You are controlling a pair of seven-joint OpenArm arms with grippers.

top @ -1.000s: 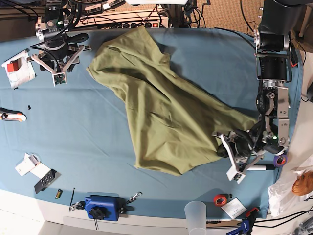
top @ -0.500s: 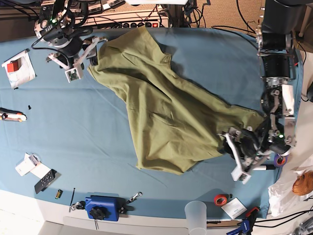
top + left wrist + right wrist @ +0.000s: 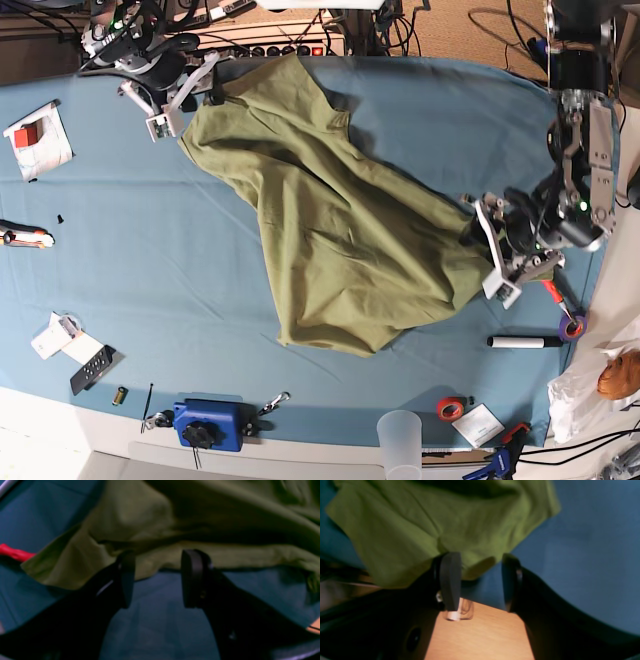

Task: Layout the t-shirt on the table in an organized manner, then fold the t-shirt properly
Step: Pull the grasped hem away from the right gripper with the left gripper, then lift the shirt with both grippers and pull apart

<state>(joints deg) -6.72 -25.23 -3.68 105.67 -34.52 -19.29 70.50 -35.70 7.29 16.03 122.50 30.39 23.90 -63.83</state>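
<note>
The olive-green t-shirt [image 3: 340, 220] lies crumpled in a diagonal band across the teal table [image 3: 150, 260]. My left gripper [image 3: 486, 250] is open at the shirt's right edge. In the left wrist view its fingers [image 3: 126, 577] straddle the shirt's hem [image 3: 160, 555] well above the cloth, holding nothing. My right gripper [image 3: 185, 97] is open at the shirt's far left corner, by the table's back edge. In the right wrist view a corner of the shirt [image 3: 480, 567] lies between the open fingers [image 3: 450, 580].
A red-handled tool [image 3: 12, 552] lies close to the left gripper. A white marker [image 3: 515, 342], a purple tape roll [image 3: 572, 327], a red tape roll [image 3: 450, 407] and a plastic cup [image 3: 400, 435] sit front right. A blue device [image 3: 205, 425] and a remote [image 3: 95, 368] sit front left.
My left gripper has moved from the shirt's lower right corner up along its right edge. My right gripper has moved right and back, up to the shirt's far left corner.
</note>
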